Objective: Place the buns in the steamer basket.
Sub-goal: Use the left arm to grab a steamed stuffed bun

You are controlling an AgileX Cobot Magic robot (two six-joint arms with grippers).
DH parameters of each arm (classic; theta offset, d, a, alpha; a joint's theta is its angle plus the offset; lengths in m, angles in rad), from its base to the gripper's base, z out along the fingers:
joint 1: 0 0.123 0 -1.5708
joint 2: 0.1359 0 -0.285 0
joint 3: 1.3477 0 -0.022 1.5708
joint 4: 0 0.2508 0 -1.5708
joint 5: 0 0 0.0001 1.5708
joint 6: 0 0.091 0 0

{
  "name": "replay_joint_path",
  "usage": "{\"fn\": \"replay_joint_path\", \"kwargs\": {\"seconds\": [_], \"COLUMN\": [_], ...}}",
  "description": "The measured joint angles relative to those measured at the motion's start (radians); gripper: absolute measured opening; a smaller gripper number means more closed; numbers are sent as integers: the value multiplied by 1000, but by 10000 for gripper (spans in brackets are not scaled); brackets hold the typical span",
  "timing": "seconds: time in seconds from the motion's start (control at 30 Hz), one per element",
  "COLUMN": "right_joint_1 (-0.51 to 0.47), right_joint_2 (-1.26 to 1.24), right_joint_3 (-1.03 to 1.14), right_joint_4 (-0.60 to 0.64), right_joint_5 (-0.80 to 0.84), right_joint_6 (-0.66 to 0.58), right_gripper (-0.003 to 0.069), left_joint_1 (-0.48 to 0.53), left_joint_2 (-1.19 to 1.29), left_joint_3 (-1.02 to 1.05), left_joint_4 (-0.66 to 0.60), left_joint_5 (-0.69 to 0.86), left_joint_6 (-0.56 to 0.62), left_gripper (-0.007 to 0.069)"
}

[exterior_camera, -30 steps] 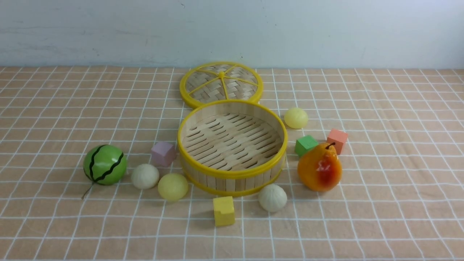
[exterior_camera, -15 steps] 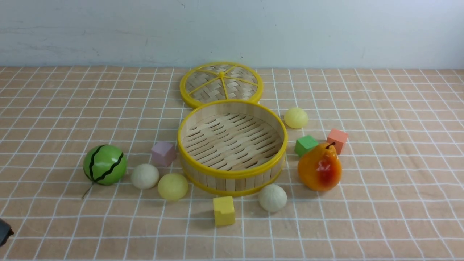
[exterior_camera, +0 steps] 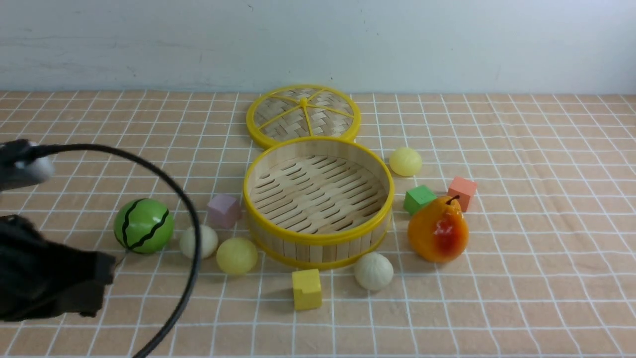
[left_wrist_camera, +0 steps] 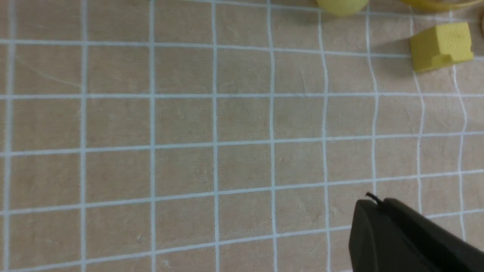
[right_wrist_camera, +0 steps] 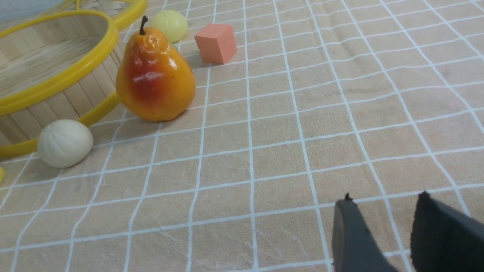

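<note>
The steamer basket (exterior_camera: 318, 239) stands empty mid-table. Two buns lie left of it, one off-white (exterior_camera: 201, 243) and one pale yellow (exterior_camera: 237, 256). A third, off-white bun (exterior_camera: 373, 271) rests at its front right, and a pale yellow bun (exterior_camera: 405, 161) sits behind its right side. My left arm (exterior_camera: 44, 283) is low at the front left. The left gripper (left_wrist_camera: 378, 204) is shut on nothing above bare cloth, short of the pale yellow bun (left_wrist_camera: 342, 3). My right gripper (right_wrist_camera: 385, 200) stands open and empty, well away from the off-white bun (right_wrist_camera: 65, 143).
The woven lid (exterior_camera: 303, 115) lies behind the basket. A green striped ball (exterior_camera: 144, 225), purple cube (exterior_camera: 223, 210), yellow cube (exterior_camera: 306, 288), green cube (exterior_camera: 419, 199), salmon cube (exterior_camera: 462, 191) and orange pear (exterior_camera: 438, 229) surround it. The left arm's black cable (exterior_camera: 189, 209) arcs over the left bun.
My left arm has come into the front view from the lower left, and its cable now crosses in front of the left off-white bun. Nothing on the table has moved.
</note>
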Motion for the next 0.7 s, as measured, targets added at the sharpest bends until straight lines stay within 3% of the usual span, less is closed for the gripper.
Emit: {"fn": "replay_joint_path", "kwargs": {"seconds": [0.1, 0.23, 0.43, 0.7], "right_joint_1": [0, 0, 0, 0], "right_joint_2": [0, 0, 0, 0], "right_joint_3": [0, 0, 0, 0], "right_joint_4": [0, 0, 0, 0], "right_joint_5": [0, 0, 0, 0], "right_joint_6": [0, 0, 0, 0], "right_gripper": [239, 239, 239, 239], "left_joint_1": [-92, -192, -150, -113], "left_joint_2": [135, 284, 520, 700], "left_joint_3": [-60, -146, -315, -497], "left_joint_4": [-17, 56, 158, 226], "left_joint_5": [-18, -80, -115, -116], "left_joint_6": [53, 45, -43, -21], "left_gripper": [-13, -13, -13, 16]}}
